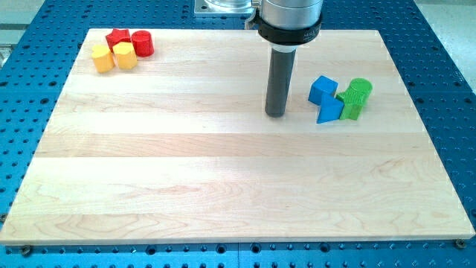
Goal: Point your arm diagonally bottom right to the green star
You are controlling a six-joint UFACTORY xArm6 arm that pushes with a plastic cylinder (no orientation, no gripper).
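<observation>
Pale wooden worktop (223,186) on a blue pegboard: the green star (349,106), a ridged green block partly hidden behind its neighbours, sits at about three o'clock on the board, touching a green cylinder (360,89) and a blue triangle (329,110), with a blue cube (322,89) just beside. The tip (276,114) rests to the cluster's nine o'clock, near but apart. Heading for the star's five o'clock, a straight path would likely shove the blue pieces; skirting below looks safer. No claw exists, only a rod. Red and yellow blocks huddle at ten o'clock.

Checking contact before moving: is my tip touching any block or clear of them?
Clear: my tip stands on bare board, with a gap to the blue blocks at the view's right.
</observation>
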